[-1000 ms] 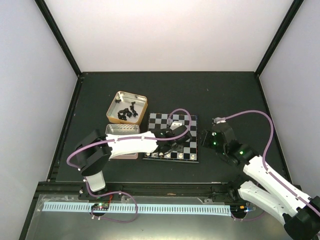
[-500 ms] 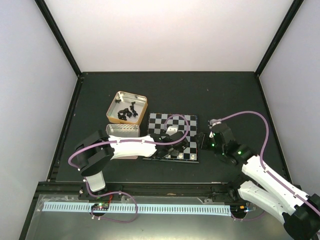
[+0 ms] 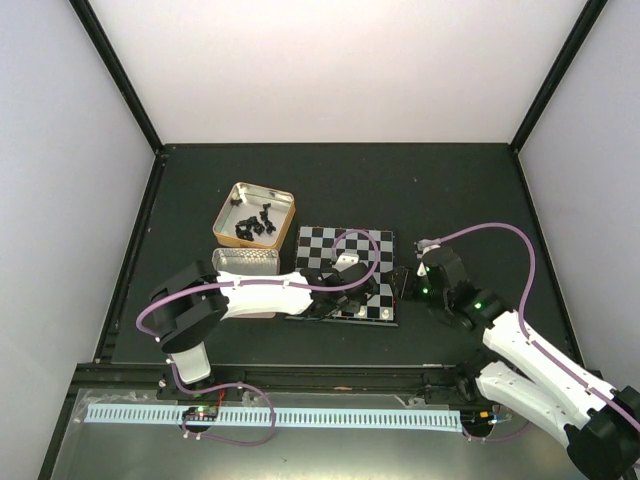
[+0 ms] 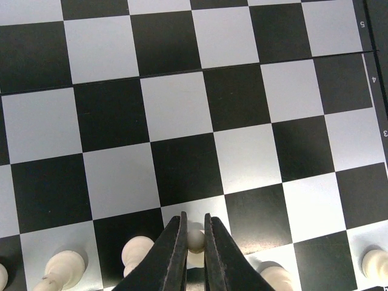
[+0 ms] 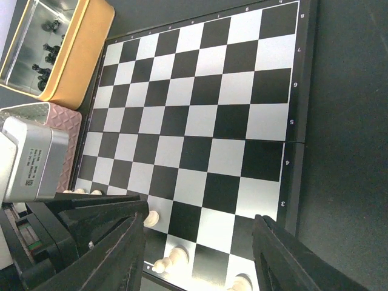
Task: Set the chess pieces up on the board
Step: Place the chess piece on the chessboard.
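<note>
Change: the left arm has come down toward the near edge of the board; the right arm has slid a little closer to its right side.
Left fingers: pressed together, pinching a cream pawn by its round head.
Pawn spot: low over the near rows, next to other cream pieces.
Meaning: I think this pawn is about to be set down. The far squares are bare, so lots of the job is left.
Right fingers: spread wide, holding nothing, just beside the board.
Gold tin: far left on the worktop, with black pieces inside.
Second tin: near side of the gold one; I cannot tell what is inside.
</note>
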`<state>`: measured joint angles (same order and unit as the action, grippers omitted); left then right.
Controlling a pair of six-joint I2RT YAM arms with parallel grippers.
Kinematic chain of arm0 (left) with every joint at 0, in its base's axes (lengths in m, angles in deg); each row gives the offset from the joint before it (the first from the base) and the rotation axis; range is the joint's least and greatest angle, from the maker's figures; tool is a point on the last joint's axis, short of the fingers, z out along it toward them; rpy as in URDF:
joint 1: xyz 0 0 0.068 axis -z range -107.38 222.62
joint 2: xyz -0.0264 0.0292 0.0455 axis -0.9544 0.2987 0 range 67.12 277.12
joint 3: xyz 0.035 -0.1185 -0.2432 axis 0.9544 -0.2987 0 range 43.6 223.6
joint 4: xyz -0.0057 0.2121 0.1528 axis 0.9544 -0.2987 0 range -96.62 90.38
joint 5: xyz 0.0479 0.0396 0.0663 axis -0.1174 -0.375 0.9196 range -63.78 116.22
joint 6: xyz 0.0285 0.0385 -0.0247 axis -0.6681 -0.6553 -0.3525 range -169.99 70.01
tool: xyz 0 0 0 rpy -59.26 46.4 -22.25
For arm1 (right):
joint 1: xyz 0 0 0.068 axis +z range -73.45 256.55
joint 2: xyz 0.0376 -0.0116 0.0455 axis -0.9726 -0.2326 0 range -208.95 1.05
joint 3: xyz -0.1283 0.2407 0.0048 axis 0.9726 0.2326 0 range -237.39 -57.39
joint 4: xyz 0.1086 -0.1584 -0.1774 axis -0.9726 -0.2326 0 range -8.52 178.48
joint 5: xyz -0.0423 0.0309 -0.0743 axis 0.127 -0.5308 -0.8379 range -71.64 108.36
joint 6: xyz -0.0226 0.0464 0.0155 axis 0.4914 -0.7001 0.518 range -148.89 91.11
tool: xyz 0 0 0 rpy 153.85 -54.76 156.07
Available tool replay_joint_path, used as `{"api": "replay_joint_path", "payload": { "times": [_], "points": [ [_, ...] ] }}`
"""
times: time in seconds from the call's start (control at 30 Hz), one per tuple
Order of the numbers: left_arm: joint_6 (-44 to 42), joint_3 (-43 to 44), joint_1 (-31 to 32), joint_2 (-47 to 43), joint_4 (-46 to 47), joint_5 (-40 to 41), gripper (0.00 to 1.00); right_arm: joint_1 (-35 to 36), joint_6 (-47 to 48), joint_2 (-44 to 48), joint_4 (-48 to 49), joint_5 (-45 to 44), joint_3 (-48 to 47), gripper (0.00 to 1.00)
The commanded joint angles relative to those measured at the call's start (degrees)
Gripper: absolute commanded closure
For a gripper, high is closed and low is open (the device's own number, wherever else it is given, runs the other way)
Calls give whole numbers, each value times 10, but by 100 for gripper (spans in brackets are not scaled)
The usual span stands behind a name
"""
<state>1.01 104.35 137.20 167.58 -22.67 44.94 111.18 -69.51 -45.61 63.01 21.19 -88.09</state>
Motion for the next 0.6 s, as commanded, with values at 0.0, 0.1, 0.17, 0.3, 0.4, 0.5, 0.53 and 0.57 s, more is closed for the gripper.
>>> {"api": "replay_joint_path", "payload": {
  "times": [0.0,0.1,0.17,0.3,0.4,0.5,0.53,0.57],
  "points": [
    [-8,7,3,-4,6,-7,89,-3,0,7,9,4,6,51],
    [-10,10,3,-6,3,-9,82,-3,1,8,9,6,7,51],
    [-12,14,3,-7,0,-10,79,-3,1,8,9,6,7,51],
    [-15,21,3,-10,-10,-6,81,-3,1,11,10,6,6,51],
    [-15,25,3,-14,-17,-4,80,-3,1,13,7,6,6,51],
    [-18,30,3,-28,-23,-3,78,-3,2,17,4,8,3,51],
    [-18,33,2,-35,-26,-1,77,-3,3,19,2,8,2,50],
    [-20,35,2,-43,-29,3,76,-3,4,20,-1,9,1,50]
  ]
}}
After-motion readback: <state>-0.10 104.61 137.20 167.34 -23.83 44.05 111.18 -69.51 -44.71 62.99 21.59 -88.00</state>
